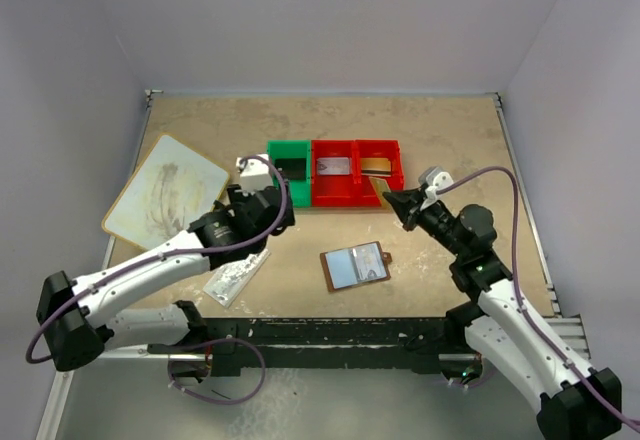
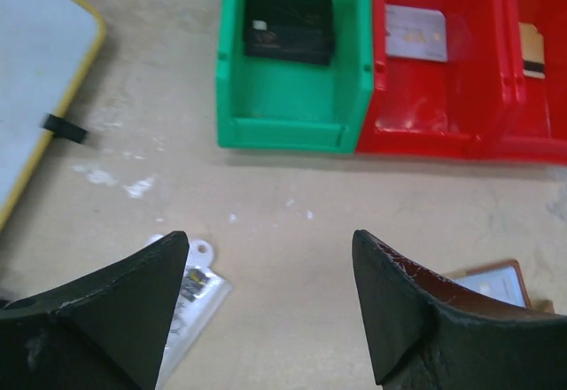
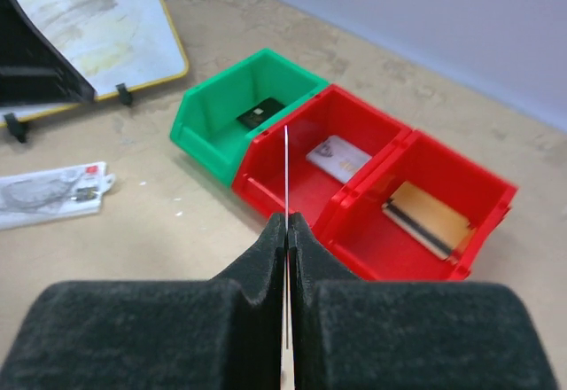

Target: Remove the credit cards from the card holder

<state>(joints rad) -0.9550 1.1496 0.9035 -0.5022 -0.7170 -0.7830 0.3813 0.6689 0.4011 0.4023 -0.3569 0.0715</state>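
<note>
Left pincer (image 2: 270, 250) spread wide, empty, green bin (image 2: 292, 131) with black card (image 2: 289, 27) ahead of it, right pincer (image 3: 287, 223) pinching thin card (image 3: 287, 170) edge-on

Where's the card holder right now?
In the top view the card holder lies open on the table, on the near side of the red bins and close to the right gripper.

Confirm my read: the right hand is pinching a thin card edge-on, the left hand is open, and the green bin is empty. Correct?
No. The green bin is not empty: a black card lies in it, clear in the left wrist view. The rest is right: the right hand pinches a thin card edge-on and the left hand is open.
</note>
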